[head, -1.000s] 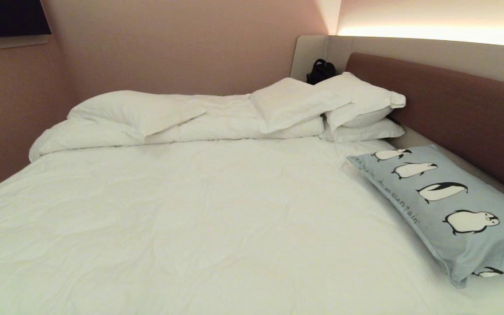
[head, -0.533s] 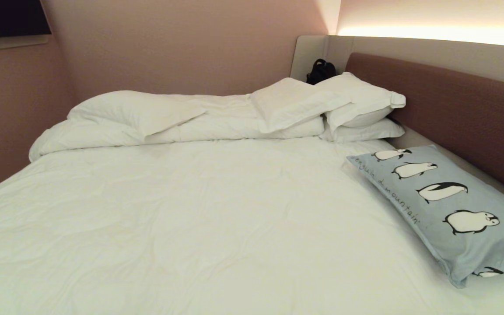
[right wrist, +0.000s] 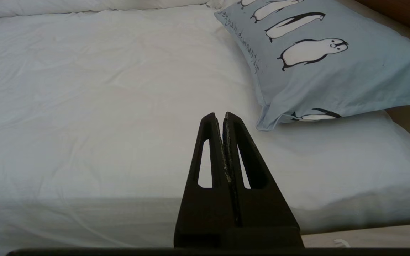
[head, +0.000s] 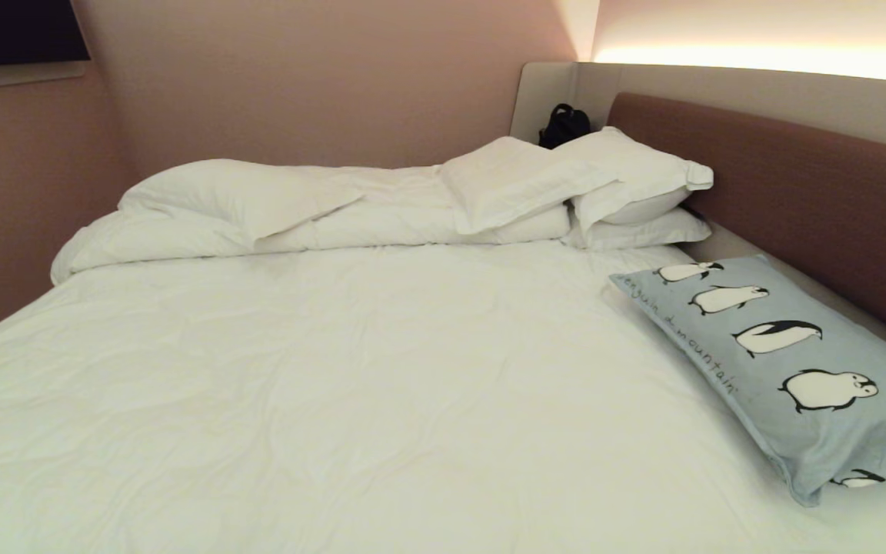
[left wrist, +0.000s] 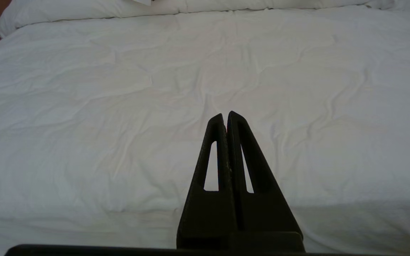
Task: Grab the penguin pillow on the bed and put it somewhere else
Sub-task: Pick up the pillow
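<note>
Penguin pillow (head: 785, 362) lies flat on the bed (head: 381, 385), right side, against the brown headboard (head: 797, 192). Right tool (right wrist: 223, 114) pressed together, empty, at the near bed edge, pillow's near corner just ahead and to its right, not touching. Left tool (left wrist: 225, 114) pressed together over bare sheet.

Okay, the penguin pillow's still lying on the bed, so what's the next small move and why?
Probably open the right gripper and reach it toward the near corner of the penguin pillow. Its jaws are shut and short of the pillow, which lies flat on the right side of the bed by the headboard. The left gripper faces only bare sheet, so the right looks better placed.
</note>
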Available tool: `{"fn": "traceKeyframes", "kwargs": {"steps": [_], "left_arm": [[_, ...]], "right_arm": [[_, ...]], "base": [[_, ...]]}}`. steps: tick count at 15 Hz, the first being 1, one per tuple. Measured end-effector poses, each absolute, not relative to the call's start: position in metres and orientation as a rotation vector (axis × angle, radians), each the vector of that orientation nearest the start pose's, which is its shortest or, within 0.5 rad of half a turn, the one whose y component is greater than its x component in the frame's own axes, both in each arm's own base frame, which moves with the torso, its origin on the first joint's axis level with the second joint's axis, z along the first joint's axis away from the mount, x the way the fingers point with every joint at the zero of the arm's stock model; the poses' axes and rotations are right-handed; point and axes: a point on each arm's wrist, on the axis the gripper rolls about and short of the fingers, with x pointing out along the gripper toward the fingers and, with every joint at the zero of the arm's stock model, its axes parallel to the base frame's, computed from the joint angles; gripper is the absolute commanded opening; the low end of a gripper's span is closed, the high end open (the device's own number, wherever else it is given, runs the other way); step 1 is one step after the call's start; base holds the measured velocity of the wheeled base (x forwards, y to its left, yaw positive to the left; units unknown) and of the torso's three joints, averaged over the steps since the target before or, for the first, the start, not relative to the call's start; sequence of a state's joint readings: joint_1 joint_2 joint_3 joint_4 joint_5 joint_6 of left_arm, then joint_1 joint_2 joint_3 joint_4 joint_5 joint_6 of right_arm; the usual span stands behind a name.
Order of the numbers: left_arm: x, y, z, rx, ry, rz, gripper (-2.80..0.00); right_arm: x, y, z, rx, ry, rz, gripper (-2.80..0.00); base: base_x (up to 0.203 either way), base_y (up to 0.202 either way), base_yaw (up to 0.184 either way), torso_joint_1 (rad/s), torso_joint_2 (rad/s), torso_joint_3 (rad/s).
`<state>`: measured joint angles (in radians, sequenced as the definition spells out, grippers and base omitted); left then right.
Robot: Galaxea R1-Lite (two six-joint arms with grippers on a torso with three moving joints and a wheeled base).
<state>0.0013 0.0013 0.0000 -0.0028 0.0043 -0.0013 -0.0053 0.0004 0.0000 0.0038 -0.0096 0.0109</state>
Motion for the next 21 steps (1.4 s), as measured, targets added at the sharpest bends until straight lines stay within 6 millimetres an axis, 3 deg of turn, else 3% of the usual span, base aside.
{"fn": "traceKeyframes", "kwargs": {"steps": [21], "left_arm": [[-0.0227, 0.0001, 0.0758, -0.001, -0.001, 0.006, -2.80]], "right_arm": [[-0.0228, -0.0001, 0.0750, 0.011, 0.005, -0.014, -2.80]], "base": [[0.000, 0.000, 0.000, 0.000, 0.00, 0.000]]}}
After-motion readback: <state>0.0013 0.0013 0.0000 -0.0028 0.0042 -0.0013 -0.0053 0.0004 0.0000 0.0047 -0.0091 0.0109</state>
